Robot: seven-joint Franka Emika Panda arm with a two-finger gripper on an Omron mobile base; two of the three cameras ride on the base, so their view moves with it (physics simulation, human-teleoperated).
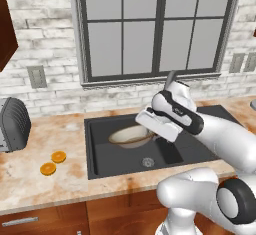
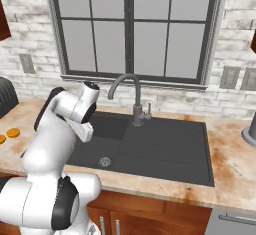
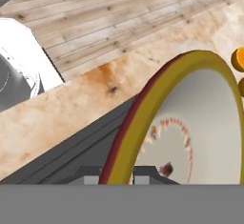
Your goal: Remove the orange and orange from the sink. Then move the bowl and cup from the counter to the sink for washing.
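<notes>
The tool (image 1: 150, 124) was nearly shut on the tan rim of the bowl (image 1: 131, 136), which hung tilted over the black sink (image 1: 100, 159), so a weak pinch could have dropped it hard.

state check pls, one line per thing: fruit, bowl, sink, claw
oranges: both out of the sink, side by side on the counter to its left
bowl: tilted over the sink basin, rim pinched in the claw
sink: basin bottom bare around the drain
claw: shut on the bowl rim, seen close in the hand view
faucet: no water running
</notes>
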